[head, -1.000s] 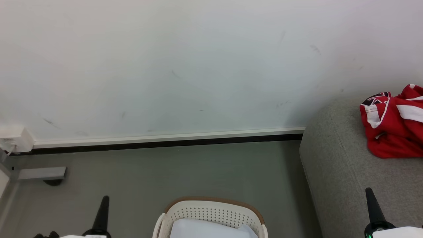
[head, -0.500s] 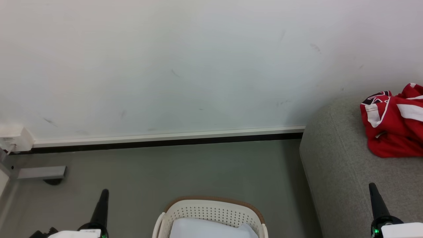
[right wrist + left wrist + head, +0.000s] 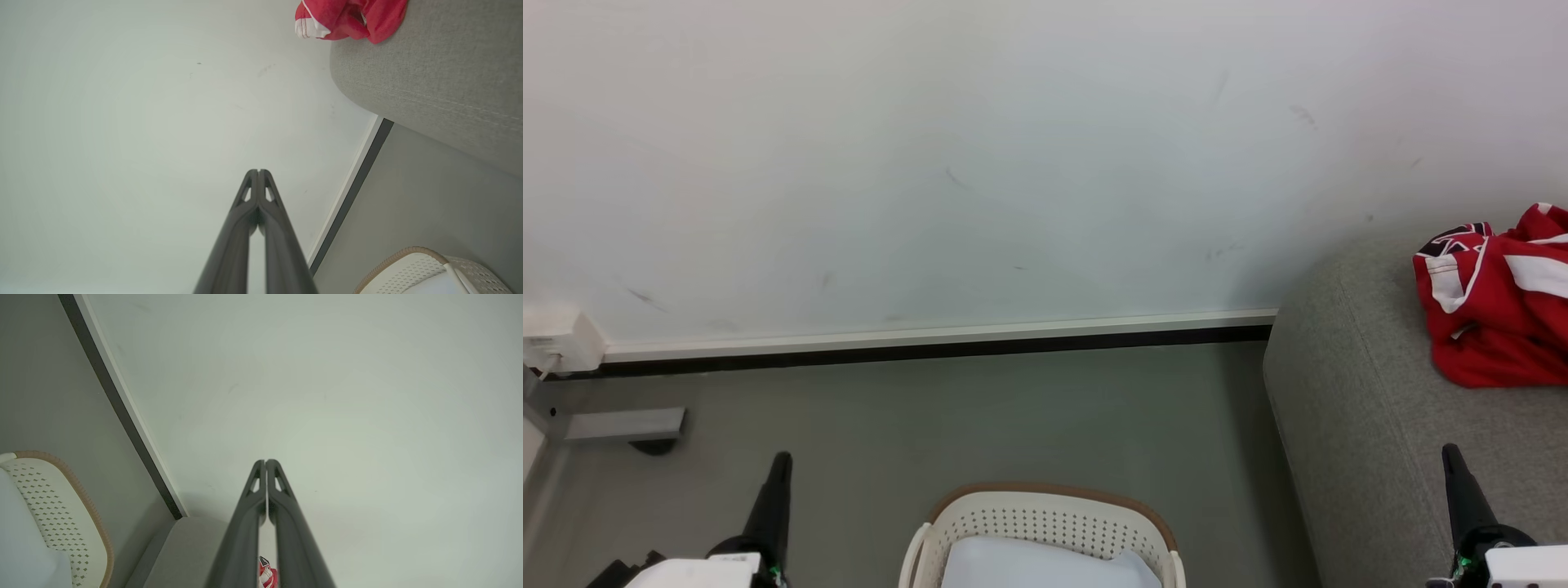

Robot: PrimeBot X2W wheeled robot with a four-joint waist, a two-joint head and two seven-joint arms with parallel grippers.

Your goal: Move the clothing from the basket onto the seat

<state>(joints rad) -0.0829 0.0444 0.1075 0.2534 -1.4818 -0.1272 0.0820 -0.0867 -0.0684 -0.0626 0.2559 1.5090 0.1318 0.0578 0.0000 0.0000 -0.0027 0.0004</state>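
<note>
A red garment (image 3: 1499, 306) with white stripes lies crumpled on the light-grey sofa seat (image 3: 1372, 425) at the right. The cream basket (image 3: 1045, 523) with a brown rim stands on the floor at the bottom centre, and a white cloth (image 3: 1045, 567) lies in it. My left gripper (image 3: 781, 459) rises at the lower left, left of the basket; in the left wrist view its tips (image 3: 265, 462) meet, empty. My right gripper (image 3: 1449, 451) stands over the sofa's front part, its tips (image 3: 258, 171) pressed together with nothing held.
A white wall (image 3: 1013, 163) with a black-and-white skirting board (image 3: 931, 347) runs behind the grey floor (image 3: 1013, 425). A white socket box (image 3: 560, 341) and a grey bracket (image 3: 625, 425) sit at the far left by the wall.
Both grippers have risen a little in the head view, the right one also drifting slightly right. Basket, cloth and red garment lie as before.
</note>
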